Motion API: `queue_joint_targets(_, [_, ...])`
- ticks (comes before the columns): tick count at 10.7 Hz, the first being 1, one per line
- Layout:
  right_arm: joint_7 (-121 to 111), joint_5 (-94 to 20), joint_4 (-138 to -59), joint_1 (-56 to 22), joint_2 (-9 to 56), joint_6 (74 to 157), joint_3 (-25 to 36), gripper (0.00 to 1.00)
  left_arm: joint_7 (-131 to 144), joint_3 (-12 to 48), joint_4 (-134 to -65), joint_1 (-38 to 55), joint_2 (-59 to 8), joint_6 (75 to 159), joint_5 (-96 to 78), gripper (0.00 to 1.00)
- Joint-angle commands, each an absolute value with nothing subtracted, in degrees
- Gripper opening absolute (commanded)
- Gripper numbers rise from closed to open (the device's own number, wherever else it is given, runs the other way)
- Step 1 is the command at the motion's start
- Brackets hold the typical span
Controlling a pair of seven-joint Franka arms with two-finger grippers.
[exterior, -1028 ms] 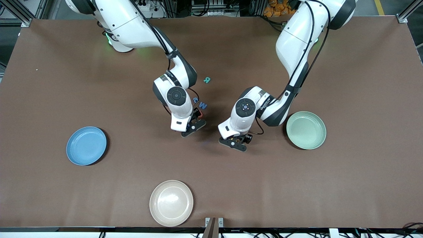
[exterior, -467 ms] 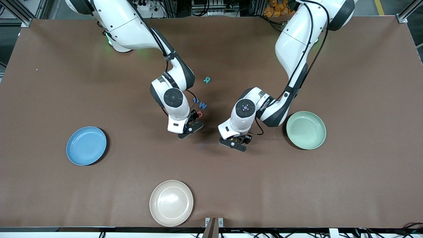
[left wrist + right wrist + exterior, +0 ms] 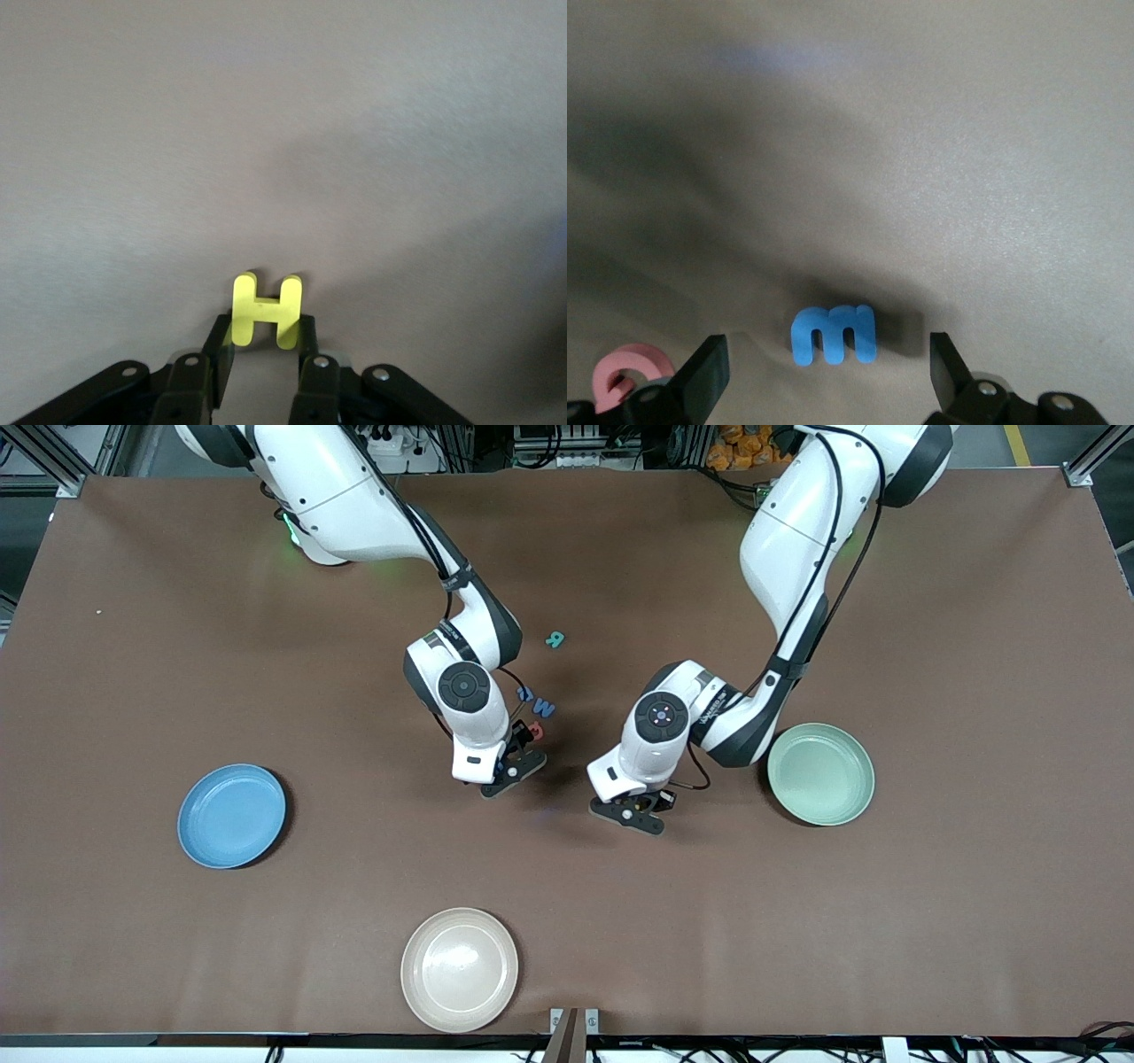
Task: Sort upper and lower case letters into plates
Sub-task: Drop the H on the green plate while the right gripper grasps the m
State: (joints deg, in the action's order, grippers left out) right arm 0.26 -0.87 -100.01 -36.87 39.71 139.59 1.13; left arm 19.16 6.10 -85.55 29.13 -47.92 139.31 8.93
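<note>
From the front camera, both arms' wrists cover their own fingertips and whatever lies under them. Beside the right arm's wrist a blue letter [image 3: 543, 708] reads perhaps as M, another blue piece [image 3: 524, 692] is half covered, and a red piece [image 3: 536, 730] is too small to read. In the right wrist view a pink ring-shaped letter [image 3: 631, 376] is partly covered by the gripper's finger.

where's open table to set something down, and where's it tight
Bare brown table lies between the mint plate and the cream plate, and between the blue plate and the cream plate. It is crowded mid-table: both end effectors work low there, the left one on a yellow H, the right one around a blue m, with more letters beside them.
</note>
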Motion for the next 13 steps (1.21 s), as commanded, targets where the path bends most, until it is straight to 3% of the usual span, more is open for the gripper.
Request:
queue_joint_targets(1, [-0.35,-0.09,-100.2,-36.3,40.25,140.71,0.7,1.0,19.52,6.68,-87.8,24.37,-41.42,136.42,10.9,0.0])
queue_joint_targets(2, [-0.35,-0.09,-100.2,-36.39,40.34,140.89,0.7,1.0,19.34,6.85,-88.06,23.48,-38.79,133.45,10.9,0.0])
queue_joint_targets(3, [-0.35,-0.09,-100.28,-36.47,40.43,141.32,0.7,0.92,18.2,6.86,-88.24,22.25,-36.24,129.42,10.81,0.0])
queue_joint_targets(5, [0.0,-0.09,-100.28,-36.83,40.43,141.59,0.7,0.24,15.92,7.03,-88.68,18.13,-32.54,120.63,9.68,0.0])
queue_joint_targets(6, [0.09,-0.09,-100.37,-36.74,40.43,142.55,0.7,0.1,15.3,7.03,-89.99,15.67,-31.48,117.28,9.32,0.0])
queue_joint_targets(8, [0.09,-0.18,-100.37,-36.56,40.43,142.65,0.7,0.0,15.38,6.86,-92.1,12.49,-31.38,115.58,9.32,0.0])
queue_joint_targets(13, [0.79,-0.18,-100.28,-35.25,37.45,141.07,1.05,0.0,16.17,6.94,-96.85,3.71,-32.6,115.58,8.62,0.0])
